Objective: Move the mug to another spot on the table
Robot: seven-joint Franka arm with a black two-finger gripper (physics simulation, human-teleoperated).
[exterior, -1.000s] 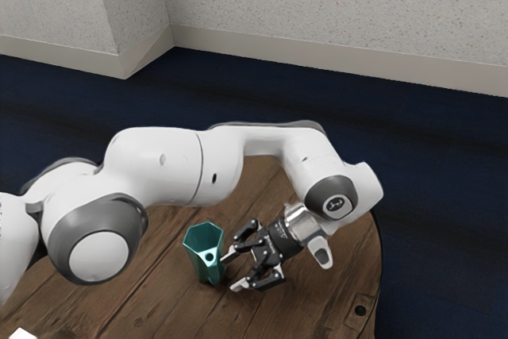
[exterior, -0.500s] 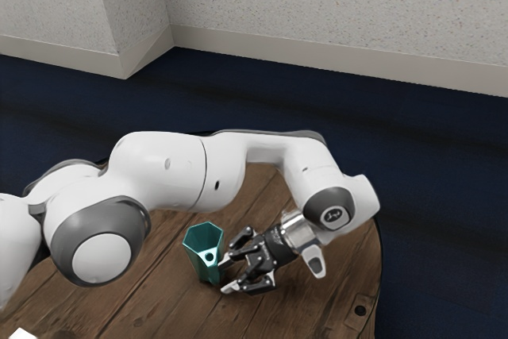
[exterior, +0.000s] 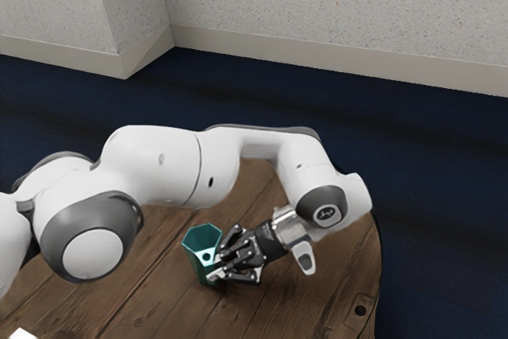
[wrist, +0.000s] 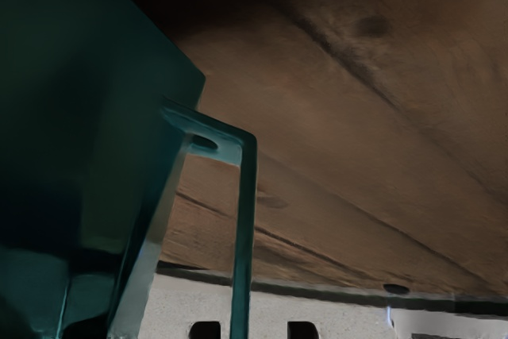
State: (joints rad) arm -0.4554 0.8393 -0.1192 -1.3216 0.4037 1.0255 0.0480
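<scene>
A teal faceted mug (exterior: 200, 247) stands upright on the round wooden table (exterior: 159, 307), its handle (exterior: 209, 259) turned toward my hand. My gripper (exterior: 221, 266) lies low and sideways at the mug's side, toward the exterior view's right. Its fingers (exterior: 215, 277) stand open on either side of the handle. In the wrist view the mug's body (wrist: 79, 156) and its thin handle bar (wrist: 244, 228) loom very close in front of the hand, with wood planks (wrist: 357, 156) behind them.
The table's rim (exterior: 373, 275) curves close by on the exterior view's right, with a small hole (exterior: 359, 306) in the planks near it. Dark blue floor (exterior: 429, 164) surrounds the table. A small white thing (exterior: 16, 333) sits at the lower left edge.
My hand has pushed toward the exterior view's left, from a gap beside the mug to where its fingers reach around the handle. The mug has stayed where it was.
</scene>
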